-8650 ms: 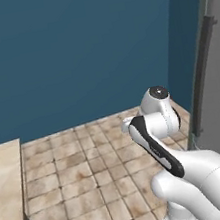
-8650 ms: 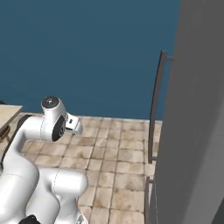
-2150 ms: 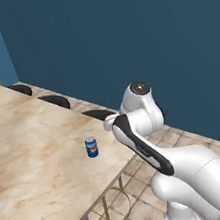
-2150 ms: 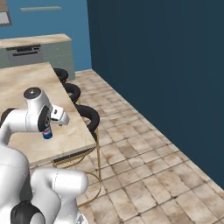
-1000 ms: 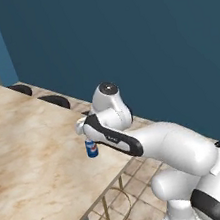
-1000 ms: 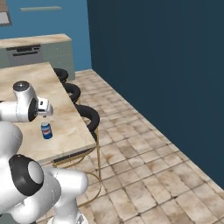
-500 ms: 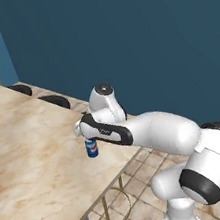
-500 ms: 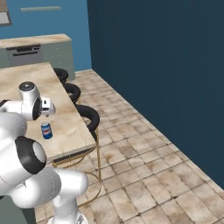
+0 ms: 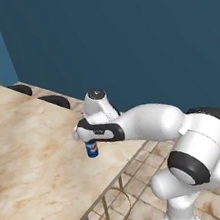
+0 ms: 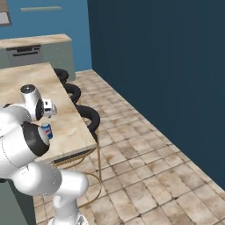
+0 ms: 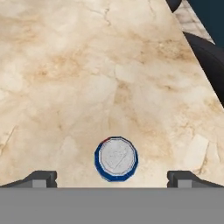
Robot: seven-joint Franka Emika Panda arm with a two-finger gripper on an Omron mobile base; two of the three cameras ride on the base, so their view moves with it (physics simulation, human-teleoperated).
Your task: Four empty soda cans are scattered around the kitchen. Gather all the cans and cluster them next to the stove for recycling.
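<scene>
A blue soda can stands upright on the marble worktop, near the worktop's long edge on the side where the stools are; in the right base view the can shows partly behind the arm's dark elbow joint, with its silver top and blue side visible. The arm reaches out over the worktop, and its hand hangs directly above the can; in the left base view the can's top sits just under the hand, though whether they touch cannot be told from there. From the hand view the can is seen from straight above, a silver lid ringed with blue and a touch of red at one edge; it lies between the two dark fingertips, a little nearer to the right one in the picture, and well apart from both. The pincer is released, its jaws spread wide with bare marble showing on either side of the can; nothing is grasped. Black round stools stand in a row along the worktop's edge, over a tiled floor; a dark blue wall rises behind.
</scene>
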